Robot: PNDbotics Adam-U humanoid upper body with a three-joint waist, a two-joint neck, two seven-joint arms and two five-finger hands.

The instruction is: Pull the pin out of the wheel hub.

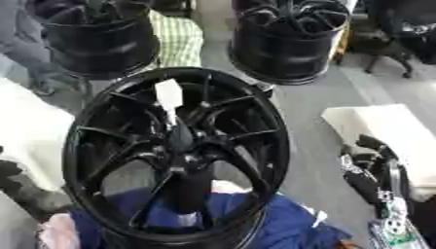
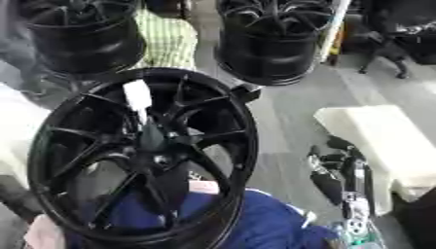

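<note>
A black wheel hub (image 1: 174, 155) is seen face-up at the centre, resting on blue cloth (image 1: 281, 223).

Two more black wheels (image 1: 289, 39) are set behind it, well apart. At the hub's middle a pin with a white tag (image 1: 169, 95) is seen standing up – the pin itself is dark and hard to make out. The right hand (image 2: 336, 168) is held beside the rim at lower right, fingers relaxed, grasping nothing. At the left edge a dark shape (image 1: 13, 175) is shown – perhaps the left hand; its state cannot be told.

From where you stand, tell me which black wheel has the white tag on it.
The nearest wheel, front and centre: a white tag sits near its top. The two far wheels show none.
</note>
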